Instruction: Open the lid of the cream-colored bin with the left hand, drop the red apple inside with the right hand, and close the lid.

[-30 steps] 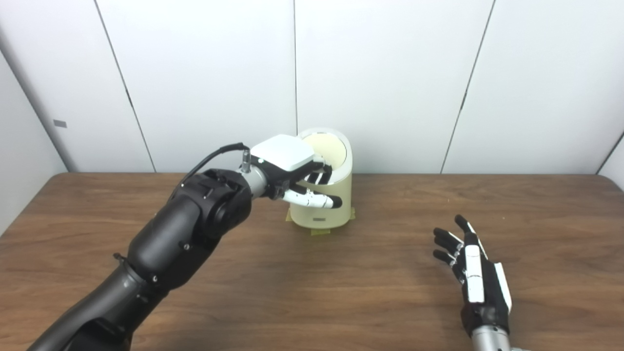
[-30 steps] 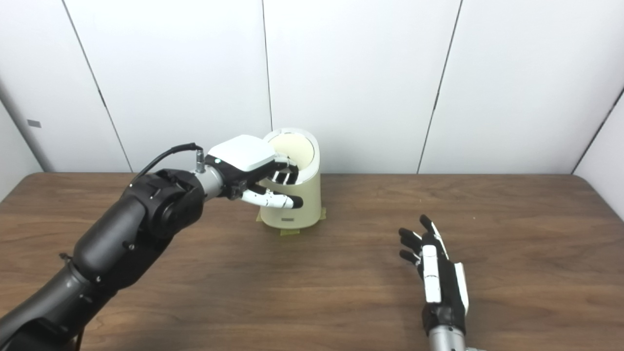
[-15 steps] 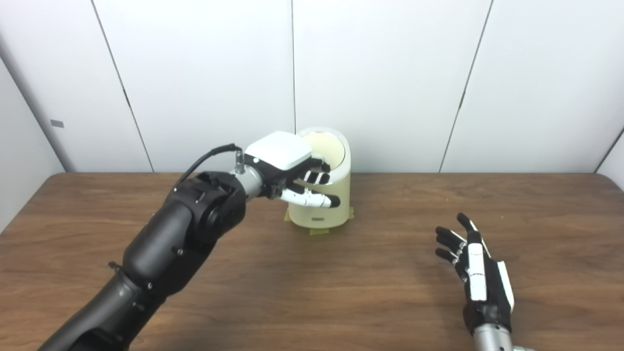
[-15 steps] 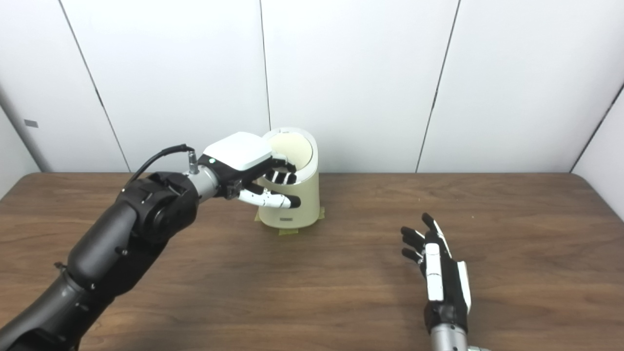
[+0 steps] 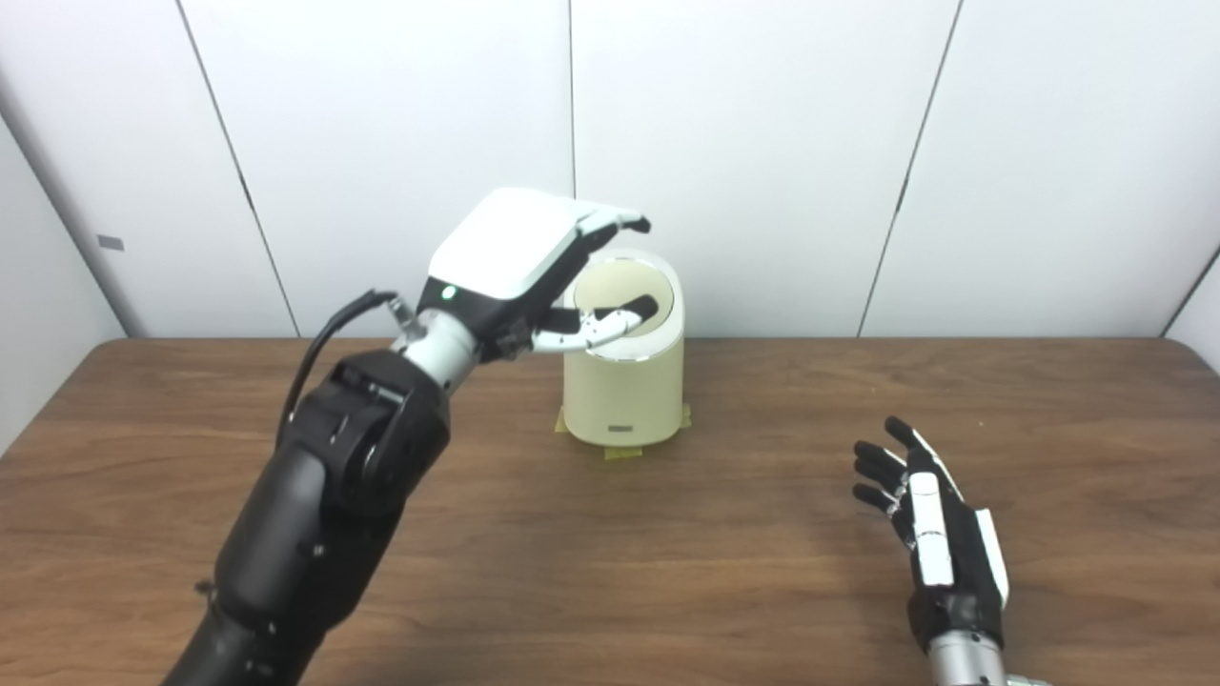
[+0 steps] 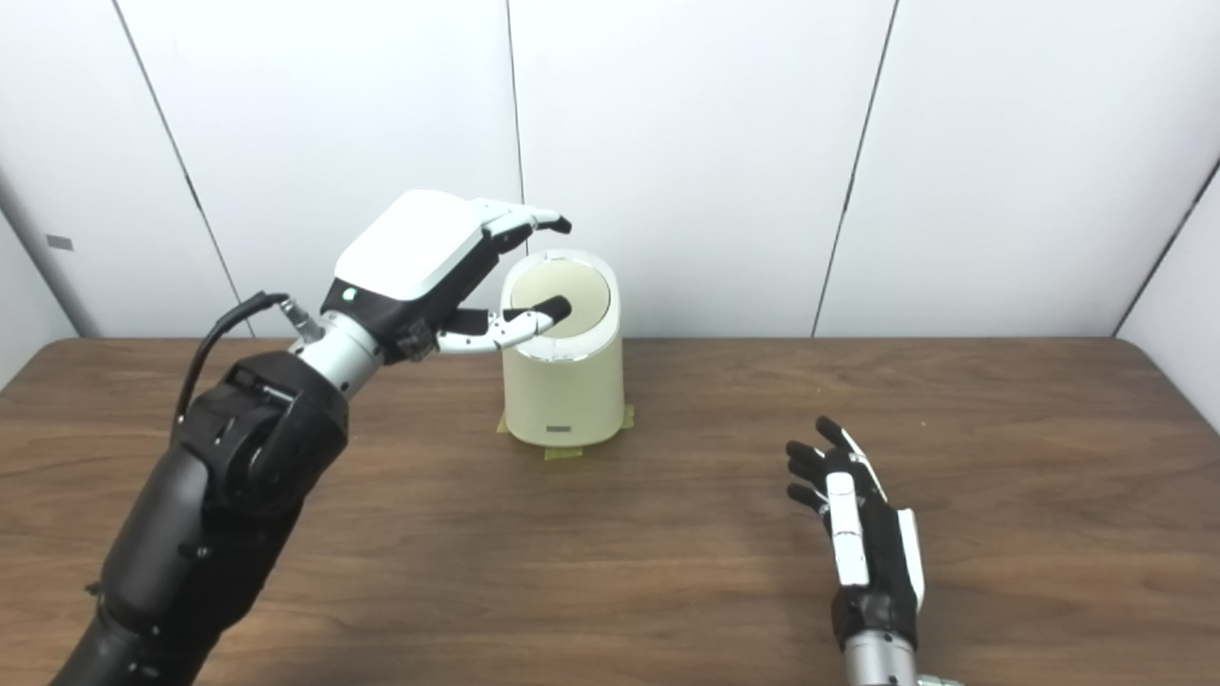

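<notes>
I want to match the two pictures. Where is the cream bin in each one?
Left eye view: the cream bin stands just right of the middle, at the table's far edge, by the wall.
Right eye view: the cream bin stands a little left of the middle, same far edge.
Shared landmark: the left hand, open and raised beside the bin's top, its thumb over the lid.

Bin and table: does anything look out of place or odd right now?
No apple shows in either view. The cream-colored bin stands upright on yellowish tape, its lid flat across the top. The left hand is open above it, the right hand open and empty over the table. No spill or damage.
</notes>
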